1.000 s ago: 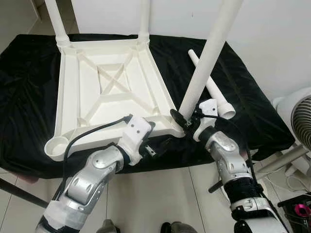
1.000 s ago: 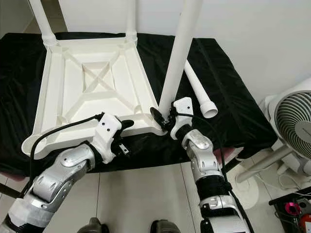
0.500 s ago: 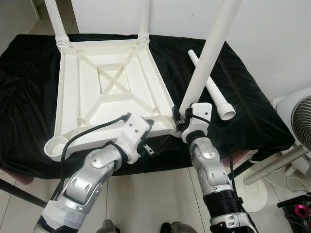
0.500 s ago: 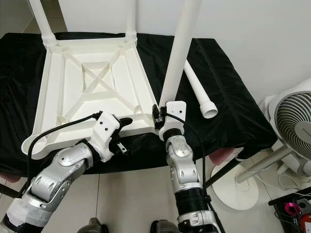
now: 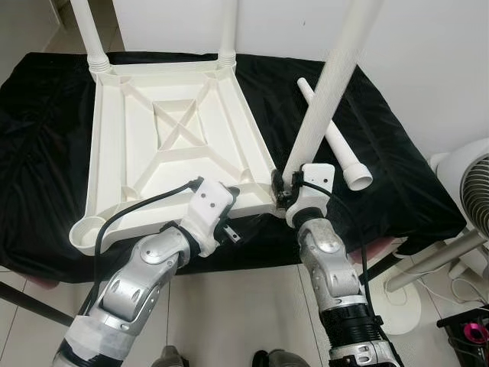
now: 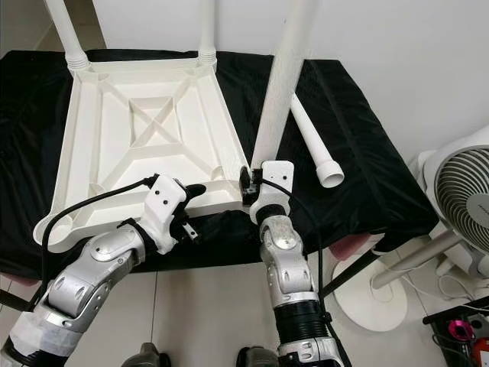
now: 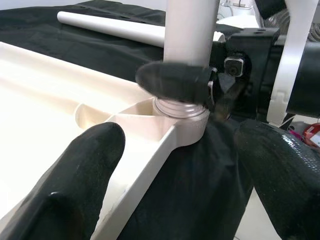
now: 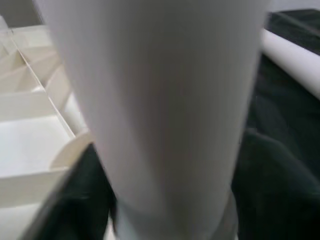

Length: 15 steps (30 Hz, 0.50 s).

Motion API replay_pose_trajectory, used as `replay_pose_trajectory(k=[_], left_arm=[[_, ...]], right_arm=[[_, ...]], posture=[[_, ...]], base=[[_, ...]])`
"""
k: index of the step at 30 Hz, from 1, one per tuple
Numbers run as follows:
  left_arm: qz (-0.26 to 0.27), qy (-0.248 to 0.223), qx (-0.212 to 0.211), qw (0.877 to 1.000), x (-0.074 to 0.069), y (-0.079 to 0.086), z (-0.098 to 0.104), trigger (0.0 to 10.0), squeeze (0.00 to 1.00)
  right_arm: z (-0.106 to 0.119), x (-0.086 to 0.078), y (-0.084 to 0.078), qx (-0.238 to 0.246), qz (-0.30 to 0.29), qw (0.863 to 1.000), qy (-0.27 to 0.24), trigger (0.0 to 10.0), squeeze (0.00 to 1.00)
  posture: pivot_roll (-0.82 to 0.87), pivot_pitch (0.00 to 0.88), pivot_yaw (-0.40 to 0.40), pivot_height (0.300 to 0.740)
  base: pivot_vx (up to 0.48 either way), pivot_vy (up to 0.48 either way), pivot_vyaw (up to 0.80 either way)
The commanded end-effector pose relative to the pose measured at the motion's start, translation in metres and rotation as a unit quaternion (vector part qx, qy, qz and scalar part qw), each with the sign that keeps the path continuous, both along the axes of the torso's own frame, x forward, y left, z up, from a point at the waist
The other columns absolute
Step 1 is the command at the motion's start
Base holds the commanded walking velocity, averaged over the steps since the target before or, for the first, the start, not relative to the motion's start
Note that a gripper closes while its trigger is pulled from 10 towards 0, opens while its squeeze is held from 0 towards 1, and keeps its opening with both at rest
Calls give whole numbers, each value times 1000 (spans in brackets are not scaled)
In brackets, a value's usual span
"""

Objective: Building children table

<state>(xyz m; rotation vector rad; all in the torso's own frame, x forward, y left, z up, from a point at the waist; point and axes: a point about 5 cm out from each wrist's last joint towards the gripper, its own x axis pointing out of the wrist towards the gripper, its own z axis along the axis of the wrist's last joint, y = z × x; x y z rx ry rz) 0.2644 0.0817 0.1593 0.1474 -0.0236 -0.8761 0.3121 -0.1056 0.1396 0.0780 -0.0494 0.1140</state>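
The white children's table (image 5: 107, 153) lies upside down on a black cloth. Two legs (image 5: 88, 34) stand in its far corners. A third leg (image 5: 325, 99) stands slightly tilted in the near right corner socket (image 7: 182, 120). My right gripper (image 5: 283, 187) is shut on that leg just above the socket, with one black finger (image 7: 172, 82) across its front. My left gripper (image 5: 233, 214) is open at the table's near rim beside that corner, one finger (image 7: 75, 170) over the inside and the other outside. A fourth leg (image 5: 344, 157) lies loose on the cloth to the right.
The near left corner socket (image 5: 88, 233) holds no leg. A white standing fan (image 5: 474, 183) and its base are on the tiled floor at the right. A white wall runs behind the cloth-covered surface (image 5: 38, 115).
My right forearm has swung left to stand under the near right corner, and its gripper has turned and shut around the leg's base. The left gripper has barely shifted.
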Motion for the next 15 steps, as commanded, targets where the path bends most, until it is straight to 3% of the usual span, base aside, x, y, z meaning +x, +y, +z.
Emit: replay_pose_trajectory(k=[1,4,5,11,14,15], left_arm=[[-15,1,6,1000,-1,-1,-2,10000,0],[-15,0,5,1000,-1,-1,-1,10000,0],[-14,0,5,1000,-2,-1,-1,10000,0],[-14,1,4,1000,-2,-2,-2,10000,0],[-16,5,2,1000,-2,-3,-2,10000,0],[-23,8,4,1000,-3,-5,-3,10000,0]], right_arm=[[-5,-1,-4,0,15,1000,10,10000,1000],[-3,-2,-3,1,44,999,6,10000,1000],[-2,-3,-4,-1,56,998,2,10000,0],[0,-5,-8,-12,124,992,-11,10000,0],[3,-5,-14,-33,167,985,-28,10000,0],[5,-2,-20,-55,205,977,-36,10000,0]], posture=[[-23,69,-39,740],[-21,69,-42,740],[-21,69,-42,740],[-22,73,-45,740],[-24,76,-42,740],[-27,79,-36,740]], base=[[0,0,0],[0,0,0],[0,0,0],[0,0,0],[0,0,0],[0,0,0]])
